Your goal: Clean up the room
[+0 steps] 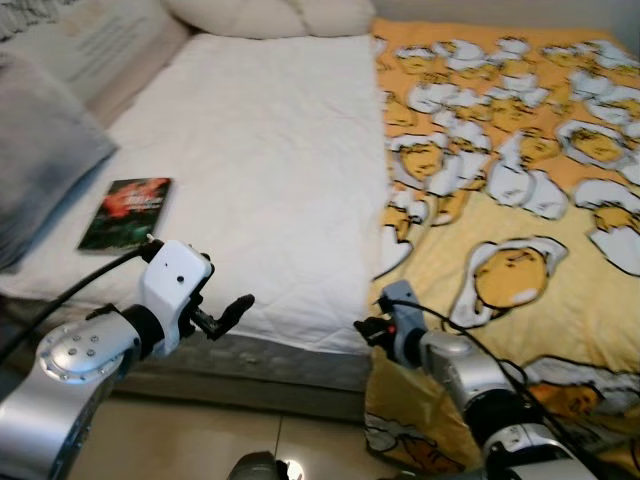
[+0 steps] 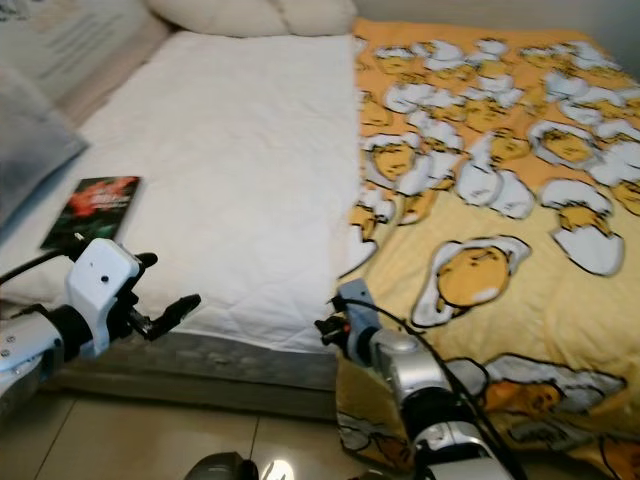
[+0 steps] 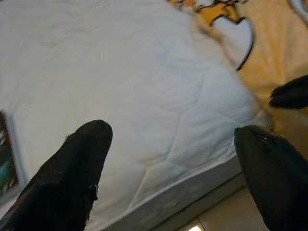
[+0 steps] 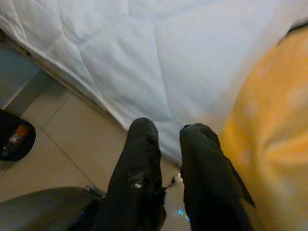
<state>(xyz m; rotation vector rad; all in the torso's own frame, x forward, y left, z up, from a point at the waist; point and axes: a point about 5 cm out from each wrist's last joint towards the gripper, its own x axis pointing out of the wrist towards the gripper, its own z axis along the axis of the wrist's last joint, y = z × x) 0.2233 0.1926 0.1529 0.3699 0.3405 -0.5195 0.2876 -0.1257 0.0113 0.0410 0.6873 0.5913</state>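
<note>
Occlusions and cut-offs, bedside scene.
Grey fabric pillow (image 1: pixel 40 170) runs off the head view's left edge; cream pillow (image 1: pixel 270 15) is cut by the top edge. Cover print on the dark red-and-green book (image 1: pixel 127 212) is too small and blurred to read; in the left wrist view just a sliver (image 3: pixel 6 163) shows at the frame edge. Yellow egg-cartoon blanket (image 1: pixel 520 200) runs past the right edge and hides the white quilted mattress (image 1: pixel 260 170) beneath. Dark object (image 4: pixel 14 139) on the floor is cut off, unidentifiable.
</note>
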